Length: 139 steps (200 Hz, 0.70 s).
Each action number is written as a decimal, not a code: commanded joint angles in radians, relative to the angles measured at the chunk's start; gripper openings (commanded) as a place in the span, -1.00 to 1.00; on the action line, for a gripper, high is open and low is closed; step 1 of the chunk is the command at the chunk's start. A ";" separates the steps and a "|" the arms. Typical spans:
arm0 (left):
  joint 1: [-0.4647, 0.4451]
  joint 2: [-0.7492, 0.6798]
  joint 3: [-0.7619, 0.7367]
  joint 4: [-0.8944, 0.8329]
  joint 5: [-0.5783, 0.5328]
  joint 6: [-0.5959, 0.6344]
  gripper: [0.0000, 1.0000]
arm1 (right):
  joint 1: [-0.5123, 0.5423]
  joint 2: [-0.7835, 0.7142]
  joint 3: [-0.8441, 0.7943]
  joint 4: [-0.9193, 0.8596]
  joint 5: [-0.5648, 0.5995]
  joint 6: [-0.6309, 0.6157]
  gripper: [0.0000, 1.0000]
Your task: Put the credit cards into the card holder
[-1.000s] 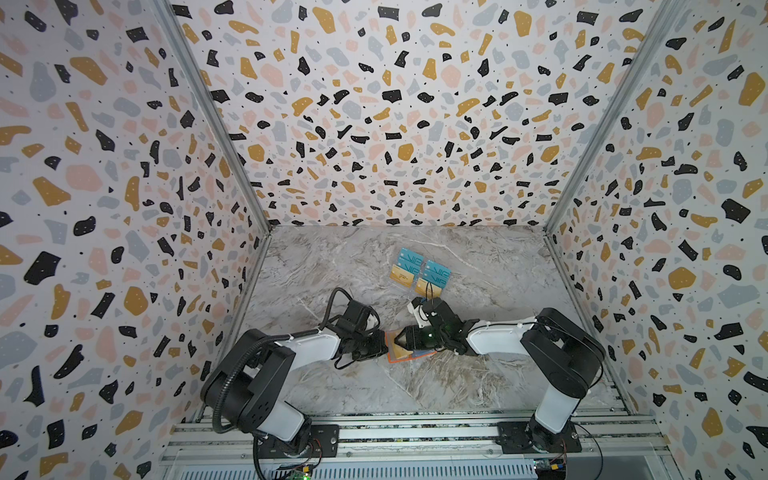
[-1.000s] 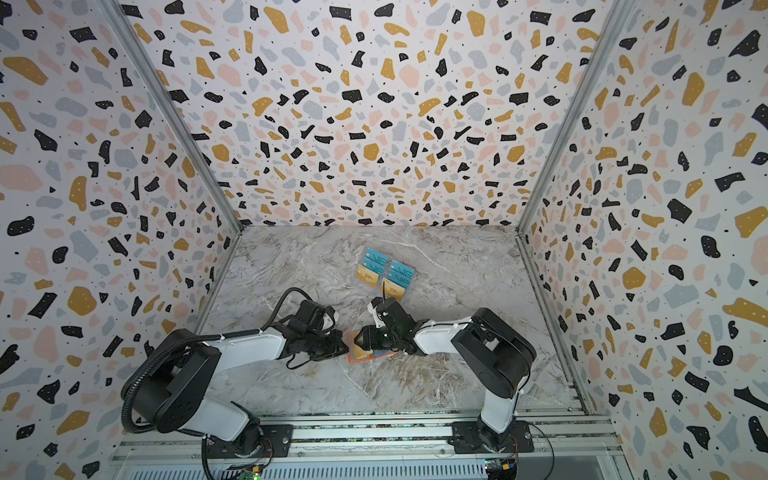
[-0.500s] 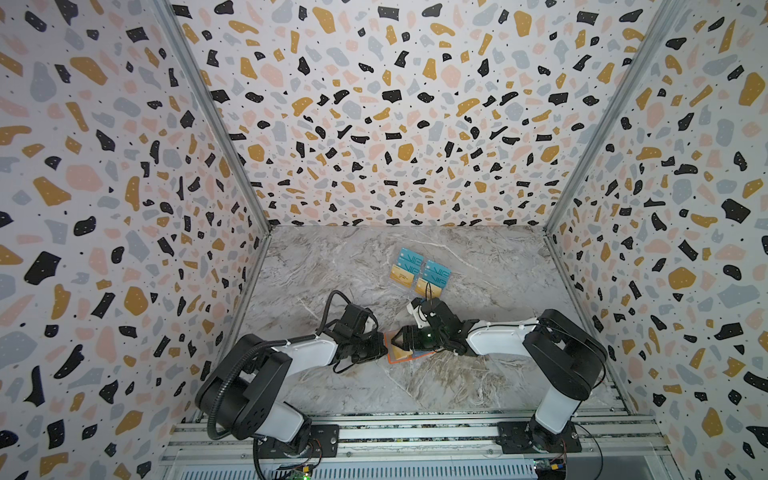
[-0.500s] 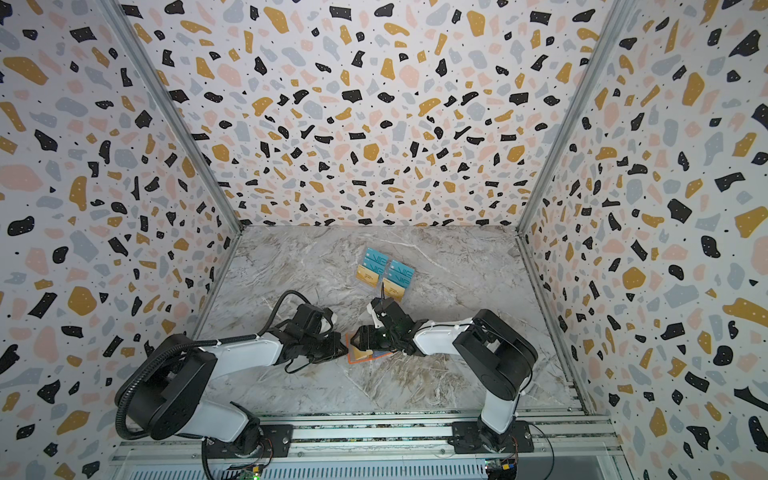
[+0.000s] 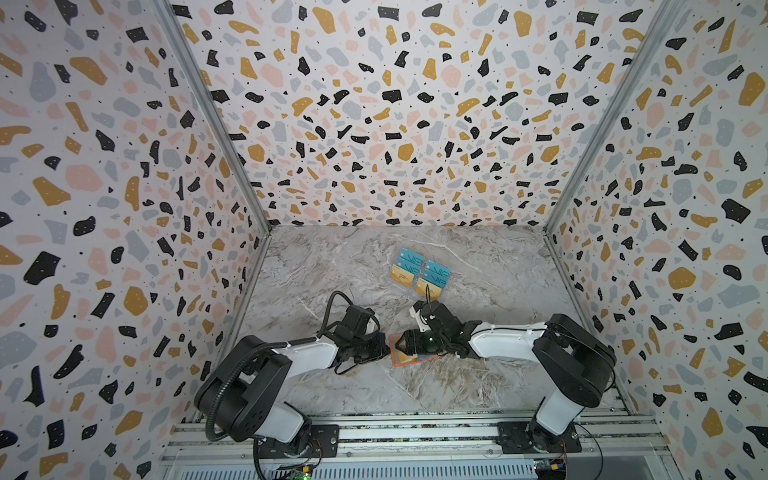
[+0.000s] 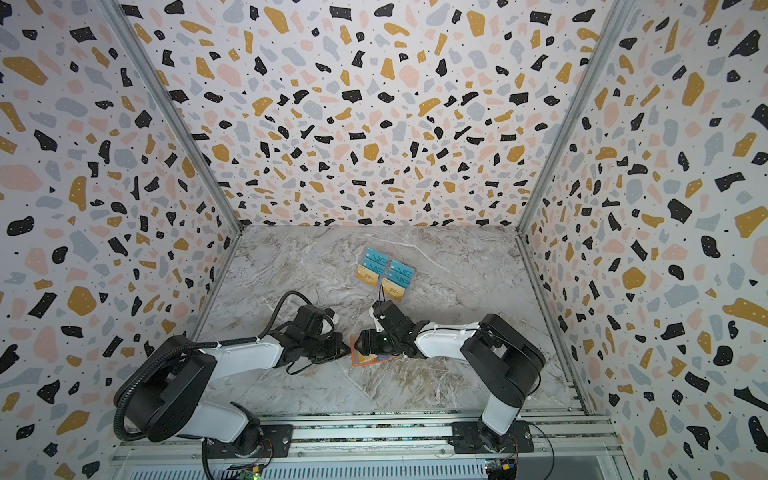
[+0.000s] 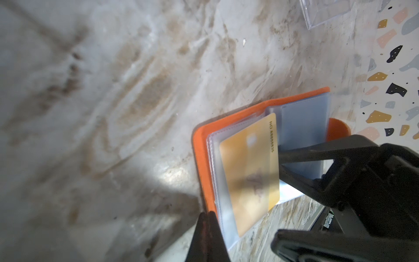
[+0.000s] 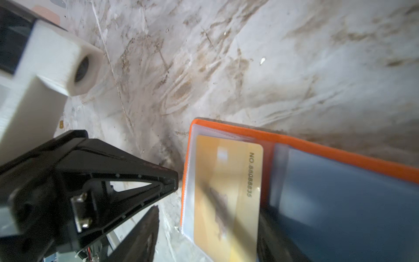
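**A:** How much room is there to move?

**B:** The table (image 5: 490, 266) is boxed in by patterned walls (image 5: 124, 166) on the left, back and right, and a metal rail (image 5: 415, 432) runs along the front. The work is crowded at the front middle. Bare marble lies open at the back left and off to the right.

**A:** What containers are there, and what's in them?

**B:** Two. A clear rack (image 7: 326, 13) sits further back, close behind the right wrist. In both top views it holds teal cards (image 5: 437, 270) at the back and two spare gold cards (image 5: 402, 276) in front. The orange wallet (image 7: 201, 145) lies open on the table with its clear pages facing up. One gold card (image 8: 226, 192) sits in the sleeve (image 7: 216, 181) on one page, a little askew, its numbered edge by the spine. I cannot tell if it is fully in.

**A:** Where are the claws?

**B:** They face each other across the wallet. The left claw (image 7: 206, 219) is pinched fully closed, its tips against the orange outer edge near a corner. I see nothing between them. The right claw (image 7: 277, 198) is spread wide and grips nothing. One of its fingers (image 7: 317, 156) lies across the other page, its tip right at the card's numbered edge. The other finger is off the wallet's near side.
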 commanded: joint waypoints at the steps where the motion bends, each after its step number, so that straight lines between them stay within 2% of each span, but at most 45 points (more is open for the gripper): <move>1: -0.007 -0.018 -0.021 0.029 0.000 -0.013 -1.00 | 0.005 -0.075 0.004 -0.095 0.104 -0.053 0.34; 22: -0.009 -0.003 -0.019 0.034 0.000 -0.013 -1.00 | 0.004 -0.105 0.013 -0.117 0.166 -0.090 0.36; 55: -0.010 0.008 -0.003 0.036 0.000 -0.014 -1.00 | -0.009 -0.107 0.014 -0.126 0.174 -0.113 0.37; 103: -0.020 0.018 0.012 0.024 -0.005 -0.019 -1.00 | -0.017 -0.063 0.005 -0.100 0.074 -0.120 0.36; 139: -0.020 -0.036 0.008 -0.019 -0.040 -0.015 -1.00 | -0.015 -0.032 0.006 -0.072 0.017 -0.112 0.32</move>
